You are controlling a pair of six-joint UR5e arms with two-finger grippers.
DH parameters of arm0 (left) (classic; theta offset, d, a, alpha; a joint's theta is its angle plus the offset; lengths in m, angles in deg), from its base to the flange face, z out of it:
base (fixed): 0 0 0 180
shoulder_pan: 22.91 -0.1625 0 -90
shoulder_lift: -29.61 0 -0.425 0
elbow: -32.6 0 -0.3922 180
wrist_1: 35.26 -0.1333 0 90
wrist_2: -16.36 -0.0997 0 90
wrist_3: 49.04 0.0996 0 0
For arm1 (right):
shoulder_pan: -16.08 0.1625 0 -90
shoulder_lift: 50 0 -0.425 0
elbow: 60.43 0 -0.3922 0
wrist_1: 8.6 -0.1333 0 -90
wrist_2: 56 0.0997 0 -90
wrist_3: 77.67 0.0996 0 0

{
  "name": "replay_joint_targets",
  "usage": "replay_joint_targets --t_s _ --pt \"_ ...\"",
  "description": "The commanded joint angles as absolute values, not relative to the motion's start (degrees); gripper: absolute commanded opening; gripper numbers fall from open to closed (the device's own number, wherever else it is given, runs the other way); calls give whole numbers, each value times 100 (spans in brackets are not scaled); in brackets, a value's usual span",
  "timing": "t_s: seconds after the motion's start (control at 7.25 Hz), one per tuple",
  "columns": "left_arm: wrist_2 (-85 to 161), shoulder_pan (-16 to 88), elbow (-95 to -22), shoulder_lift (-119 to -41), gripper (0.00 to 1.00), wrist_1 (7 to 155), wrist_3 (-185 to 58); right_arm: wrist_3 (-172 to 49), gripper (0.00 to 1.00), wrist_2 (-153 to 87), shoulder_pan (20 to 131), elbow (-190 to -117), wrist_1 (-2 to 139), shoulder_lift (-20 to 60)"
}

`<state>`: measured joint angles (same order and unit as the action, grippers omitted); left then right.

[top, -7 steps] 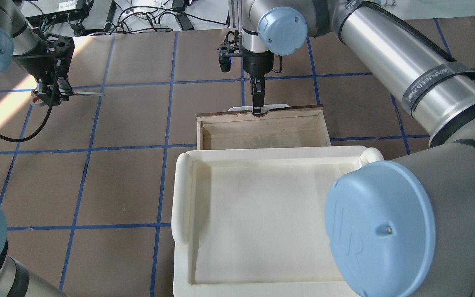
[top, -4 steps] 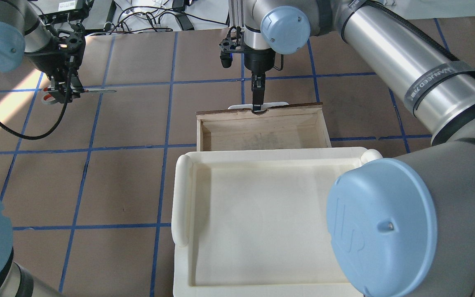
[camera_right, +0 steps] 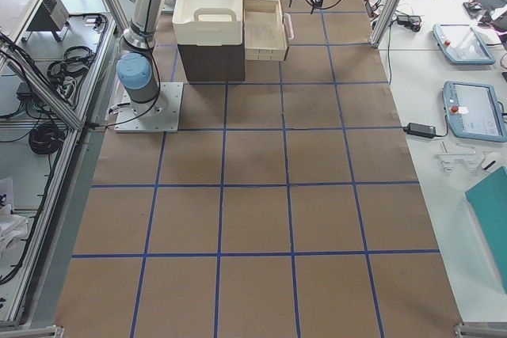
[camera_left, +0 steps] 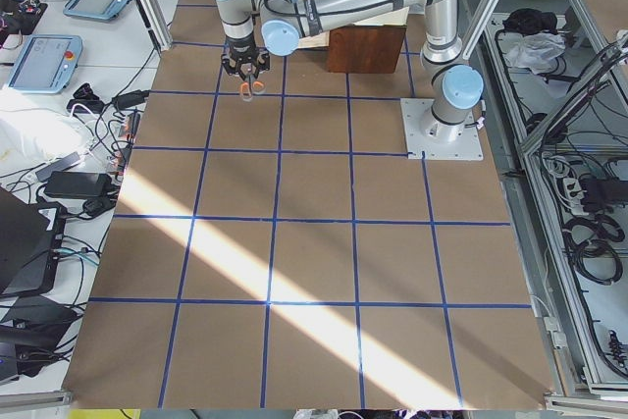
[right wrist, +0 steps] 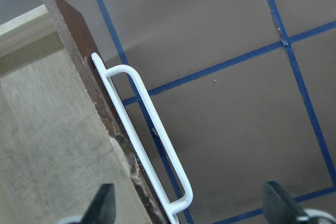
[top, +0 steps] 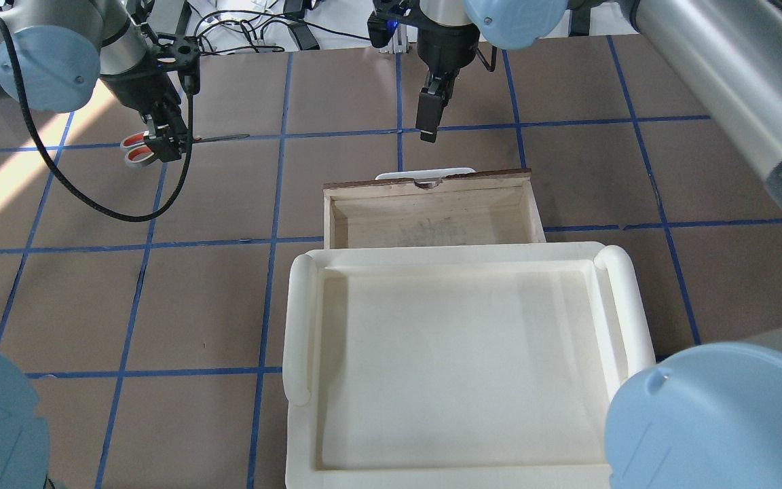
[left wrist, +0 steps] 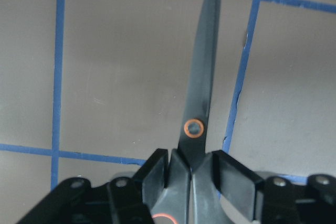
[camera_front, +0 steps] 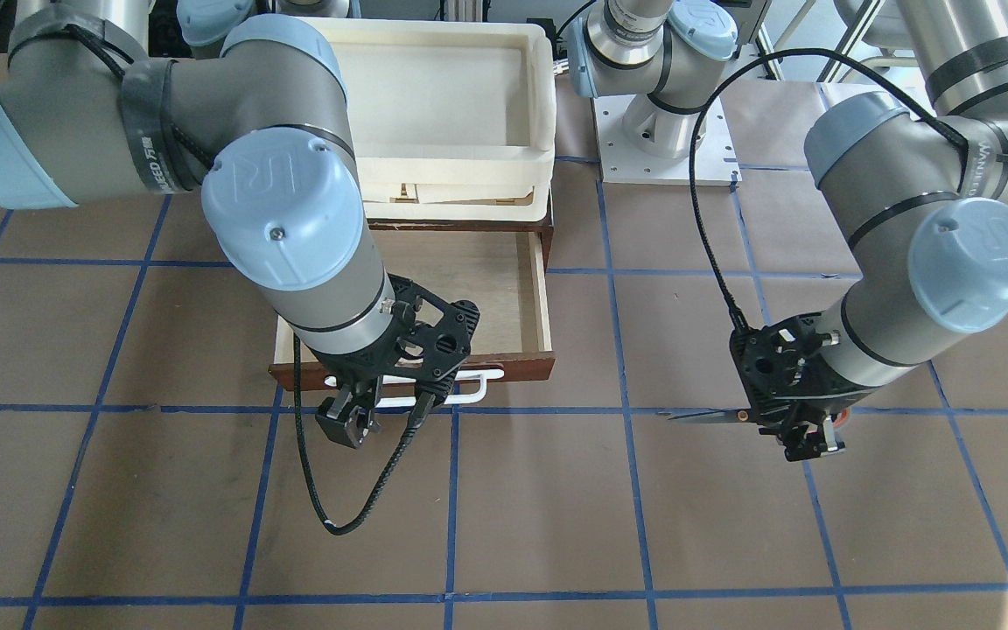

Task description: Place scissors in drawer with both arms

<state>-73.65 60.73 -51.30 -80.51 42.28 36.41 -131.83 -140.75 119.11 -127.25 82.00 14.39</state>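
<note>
While the scissors [left wrist: 201,87] sit clamped just behind the orange pivot in the left gripper [top: 167,142], clear of the table, they lie at about ten o'clock from the open drawer [top: 432,227] in the overhead view, blades pointing to three o'clock. Watch that pinch: it is narrow and the handles hang free, so a quick swing could pivot them. Carried low, the tip could catch the drawer's side wall. The cream bin [top: 299,319] covers the rear, so the opening is short. The right gripper [top: 427,132] hangs spread wide at twelve o'clock, beyond the white handle [right wrist: 152,127], close to your path.
</note>
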Motion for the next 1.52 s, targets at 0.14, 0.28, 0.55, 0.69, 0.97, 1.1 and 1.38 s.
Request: replay_joint_targets --t_s 0.14,0.28,0.55,0.69,0.97,1.1,1.38 --pt "-7355 7198 -5177 -7762 0 4278 2666 -11403 100 -14282 11724 -13843 7931 3185" --pt "-7355 7601 -5177 -7718 0 4278 2316 -11154 100 -14353 11619 -14117 7929 3696" --pt "-7338 8227 -5282 -7691 0 4278 2129 -10995 100 -14248 11434 -14190 7973 4060" --pt "-7364 8508 -5379 -7717 0 4244 1814 -10114 100 -14300 11399 -14234 7964 4175" --pt "-7338 8957 -5415 -7761 0 4182 1496 -9323 100 -14328 11425 -14321 7990 4193" --pt "-7338 9098 -5423 -7857 0 4182 1382 -9245 100 -14353 11425 -14331 8034 4185" --pt "-7338 9257 -5607 -7841 0 4121 1372 -8433 100 -14362 11399 -14339 8043 4176"
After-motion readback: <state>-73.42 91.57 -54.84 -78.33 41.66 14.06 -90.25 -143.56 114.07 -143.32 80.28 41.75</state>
